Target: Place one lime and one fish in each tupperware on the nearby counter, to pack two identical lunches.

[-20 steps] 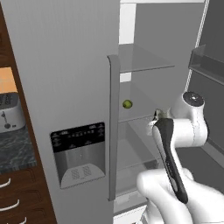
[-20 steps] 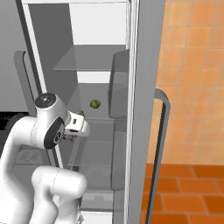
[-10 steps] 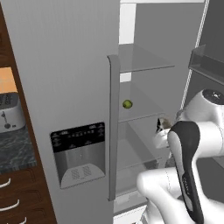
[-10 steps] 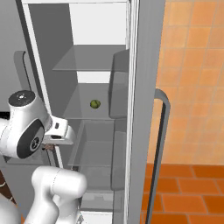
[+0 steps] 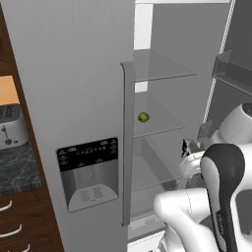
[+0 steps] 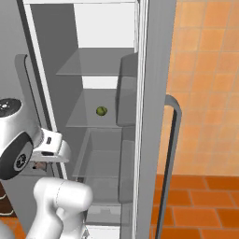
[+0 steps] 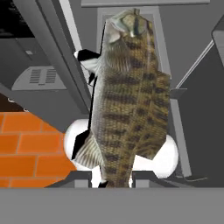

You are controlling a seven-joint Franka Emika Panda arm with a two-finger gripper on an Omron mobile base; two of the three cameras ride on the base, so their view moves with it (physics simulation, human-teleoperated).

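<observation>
The fridge (image 5: 74,98) stands open in front of the base, its tall grey left door (image 5: 69,74) closed with the dispenser panel (image 5: 88,172) on it and the right door (image 6: 154,116) swung wide. Inside, glass shelves (image 5: 162,69) stack upward with bare room between them. To the left, beyond the fridge, the dark speckled counter (image 5: 15,167) carries a silver toaster (image 5: 11,128) above brown drawers; no tupperware shows in these pictures, so I cannot tell whether either holds anything yet.

The arm hangs in front of the fridge opening, and the gripper (image 7: 117,177) is pressed together on a fish (image 7: 127,96), which dangles long and brown-striped from the finger tips in the hand view. In the left base view the fish (image 5: 189,146) peeks out as a small brown bit beside the white wrist, clear of the shelves.

One lime (image 5: 143,117) sits on the middle shelf, about midway across it, well apart from the gripper; the right base view shows the same lime (image 6: 101,110) alone on the glass.

As a judgement, the task is somewhere in its carrying phase: one fish is in hand and has yet to reach a container, and at least this lime is left to fetch.

For room, the closed door's edge and long handle (image 5: 128,142) stand between the arm and the counter, so the carry probably needs to swing or drive out and around it. The open door's bins (image 5: 234,74) crowd the right.
</observation>
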